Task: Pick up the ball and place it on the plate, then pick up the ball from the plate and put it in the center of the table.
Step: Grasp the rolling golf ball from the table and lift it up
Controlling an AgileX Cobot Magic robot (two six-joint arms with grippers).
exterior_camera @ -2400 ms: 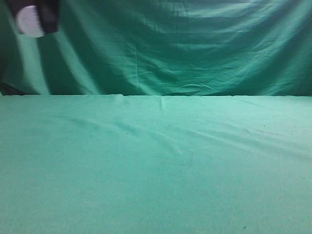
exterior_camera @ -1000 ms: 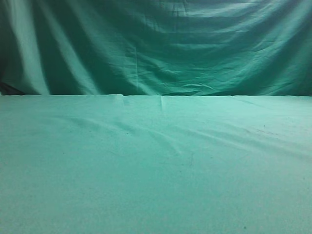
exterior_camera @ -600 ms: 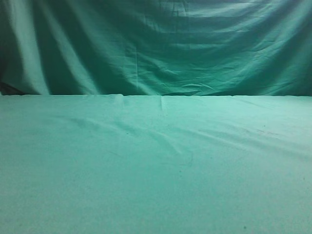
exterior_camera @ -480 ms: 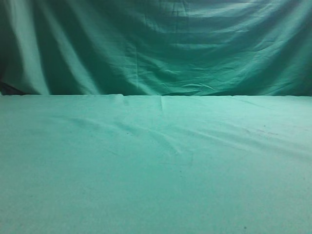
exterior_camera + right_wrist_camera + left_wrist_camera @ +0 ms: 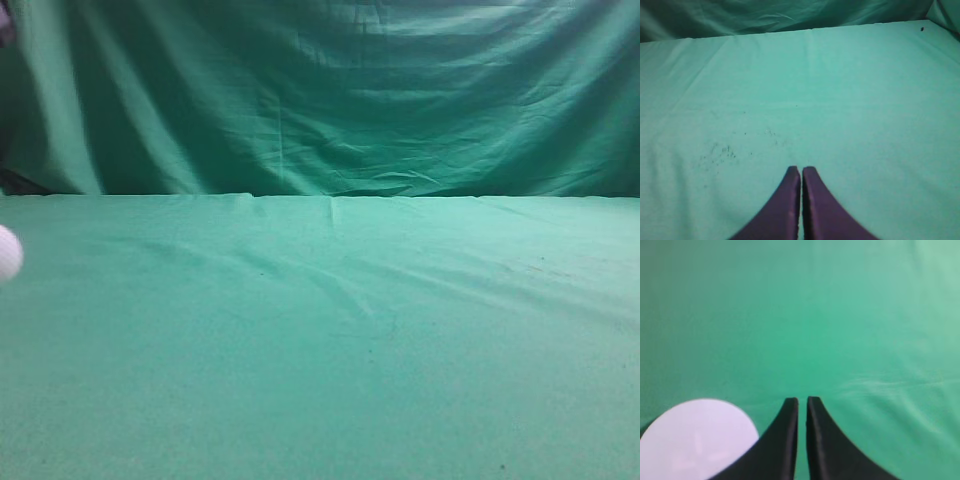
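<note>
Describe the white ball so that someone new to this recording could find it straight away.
Start from the wide table covered in green cloth, in front of the draped green backdrop. Follow the exterior view to its far left edge: the small white dimpled ball shows there, cut off by the frame. It is the only white thing against all the green.

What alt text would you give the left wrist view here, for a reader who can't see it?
The left gripper, its two dark fingers closed together and holding nothing, points out over the green cloth table. A pale round shape, cut off by the frame's lower left corner, lies beside it; whether it is the plate or the ball cannot be told from this view.
</note>
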